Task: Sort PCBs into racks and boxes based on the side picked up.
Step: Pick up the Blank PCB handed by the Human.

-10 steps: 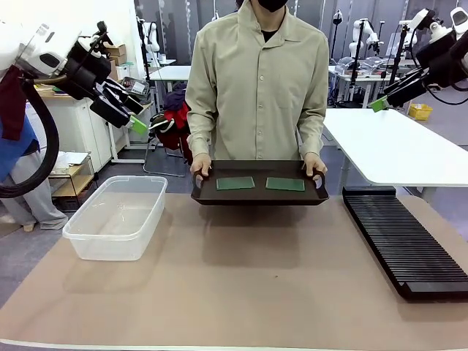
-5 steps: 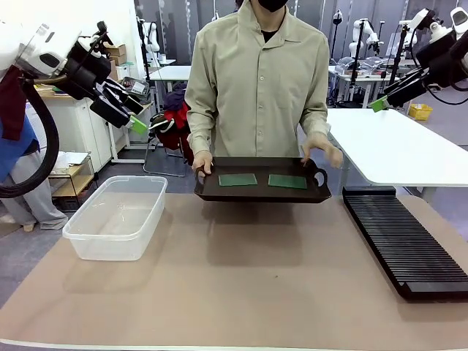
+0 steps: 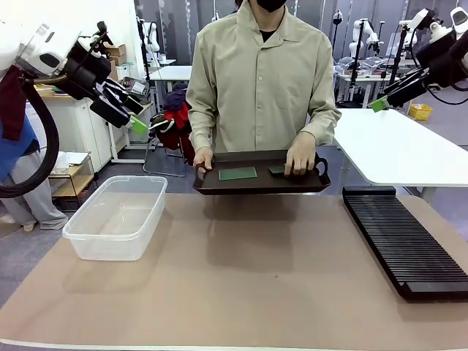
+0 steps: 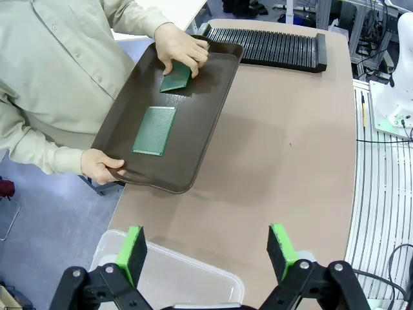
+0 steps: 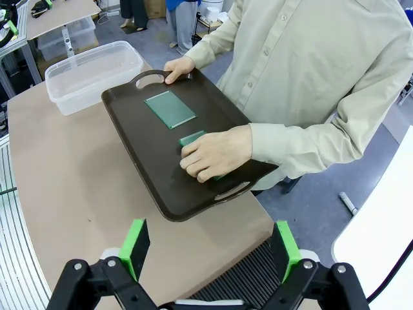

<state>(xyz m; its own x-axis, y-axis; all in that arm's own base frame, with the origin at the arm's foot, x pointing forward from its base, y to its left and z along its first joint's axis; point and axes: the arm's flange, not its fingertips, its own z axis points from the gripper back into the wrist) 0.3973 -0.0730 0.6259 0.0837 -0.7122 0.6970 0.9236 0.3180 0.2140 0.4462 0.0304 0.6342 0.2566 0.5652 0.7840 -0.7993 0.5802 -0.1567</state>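
A person holds a dark handled tray (image 3: 219,187) above the table's far side with one hand on its left handle. One green PCB (image 3: 238,173) (image 4: 155,129) (image 5: 170,108) lies flat on the tray. The person's other hand (image 3: 300,157) covers the second PCB (image 4: 175,77) (image 5: 191,138), of which a corner shows. The clear tub (image 3: 117,216) (image 5: 93,71) stands on the table's left, the long black rack (image 3: 406,241) (image 4: 271,48) on its right. My left gripper (image 3: 146,126) (image 4: 210,248) hangs open, high at the left. High at the right, my right gripper (image 3: 379,104) (image 5: 210,248) is open too.
A brown mat (image 3: 241,285) covers the table between tub and rack. A white table (image 3: 395,146) stands behind the rack. The person stands at the far edge, in the middle.
The person took the left hand off the tray's handle and laid it on the right-hand PCB. The tray rose slightly. Both arms stayed still.
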